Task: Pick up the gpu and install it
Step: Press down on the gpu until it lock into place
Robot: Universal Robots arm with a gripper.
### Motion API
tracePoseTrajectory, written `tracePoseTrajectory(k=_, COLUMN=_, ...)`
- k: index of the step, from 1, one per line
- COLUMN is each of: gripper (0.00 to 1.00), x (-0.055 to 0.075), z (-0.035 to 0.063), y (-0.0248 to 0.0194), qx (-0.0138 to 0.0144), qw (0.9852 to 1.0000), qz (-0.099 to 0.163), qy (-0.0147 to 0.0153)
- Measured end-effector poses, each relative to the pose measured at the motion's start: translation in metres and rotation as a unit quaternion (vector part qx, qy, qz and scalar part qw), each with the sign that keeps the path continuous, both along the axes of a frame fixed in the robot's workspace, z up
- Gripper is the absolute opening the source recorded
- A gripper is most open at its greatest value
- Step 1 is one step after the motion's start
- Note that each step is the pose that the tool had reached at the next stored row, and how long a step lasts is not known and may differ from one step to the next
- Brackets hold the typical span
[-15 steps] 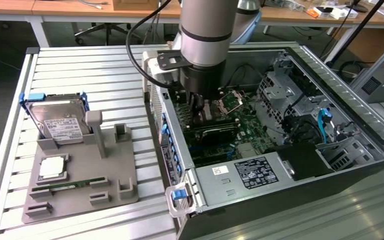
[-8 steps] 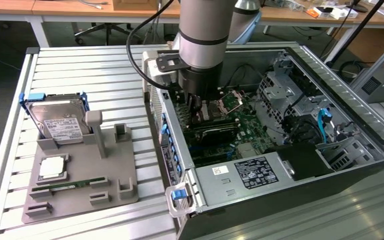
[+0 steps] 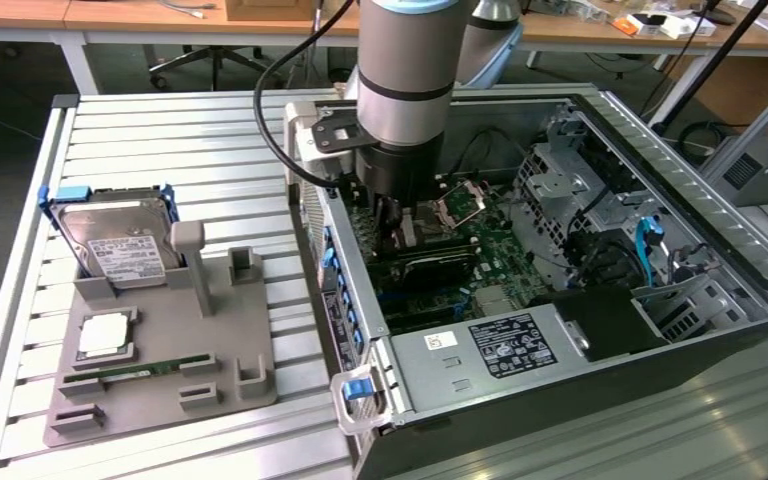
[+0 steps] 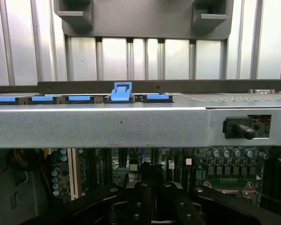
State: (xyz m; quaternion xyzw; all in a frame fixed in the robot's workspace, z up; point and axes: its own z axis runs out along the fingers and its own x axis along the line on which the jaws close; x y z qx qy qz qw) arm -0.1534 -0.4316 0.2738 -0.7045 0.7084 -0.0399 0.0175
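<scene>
Black and flat, the rectangular expansion card, the gpu [image 3: 427,268], stands on edge inside the open grey metal computer case [image 3: 684,170], low against the green motherboard [image 3: 498,250]. The gripper [image 3: 391,232] hangs straight down from the arm, right on top of it. Its jaws are drawn together, and in the wrist view the gripper [image 4: 150,201] shows closed over the board. It isn't pinching the card's upper edge; whether it bears on it, I can't tell.

The relation that counts: the card sits directly beneath the fingertips, touching or as good as. Its long axis runs from the case's slotted rear wall toward the exterior view's right, along the motherboard. It's well apart from the grey plastic parts tray [image 3: 171,390] on the slatted metal bench [image 3: 157,130].
</scene>
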Motion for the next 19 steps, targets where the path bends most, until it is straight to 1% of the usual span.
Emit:
tracePoseTrajectory(k=2, gripper=0.11, x=0.0000, z=0.0000, y=-0.0012, qx=0.0000, qw=1.0000, qz=0.000, qy=0.0000)
tracePoseTrajectory(k=16, gripper=0.11, x=0.0000, z=0.0000, y=-0.0030, qx=0.0000, qw=1.0000, qz=0.000, qy=0.0000)
tracePoseTrajectory(k=19, gripper=0.11, x=0.0000, z=0.0000, y=-0.0041, qx=0.0000, qw=1.0000, qz=0.000, qy=0.0000)
